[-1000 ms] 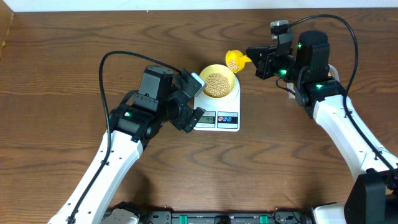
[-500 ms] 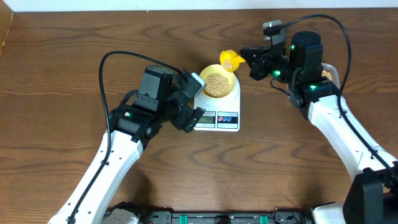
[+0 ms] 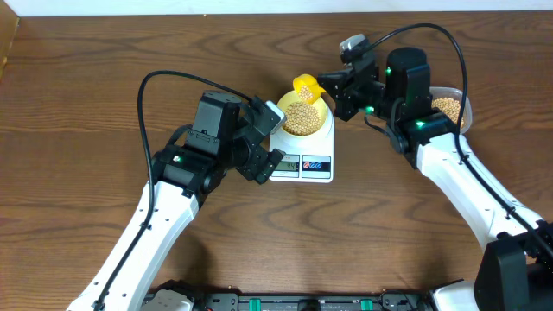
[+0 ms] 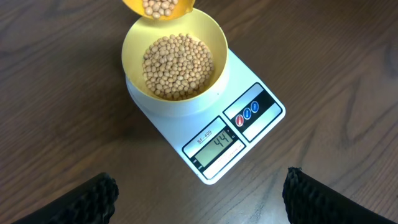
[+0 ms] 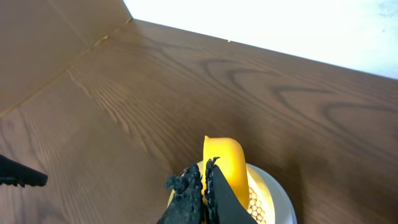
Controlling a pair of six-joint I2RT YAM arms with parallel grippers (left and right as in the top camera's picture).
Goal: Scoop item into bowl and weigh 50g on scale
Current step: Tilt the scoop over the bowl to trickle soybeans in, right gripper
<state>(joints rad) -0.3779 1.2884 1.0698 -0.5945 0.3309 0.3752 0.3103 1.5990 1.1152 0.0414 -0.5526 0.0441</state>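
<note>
Topping-up step. Right gripper (image 3: 339, 85), jaws pinching the yellow scoop (image 3: 306, 86), holds it tilted over the bowl (image 4: 174, 62) of beans (image 4: 178, 66) on the scale (image 4: 211, 118). Display seems to read 44. Left gripper (image 4: 199, 186) hovers nearby, jaws spread, empty. Next: trickle beans slowly toward 50.

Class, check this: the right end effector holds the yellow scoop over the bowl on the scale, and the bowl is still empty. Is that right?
One error: the bowl is not empty; the left wrist view shows beans in it. The right end effector does hold the yellow scoop over it on the scale.
</note>
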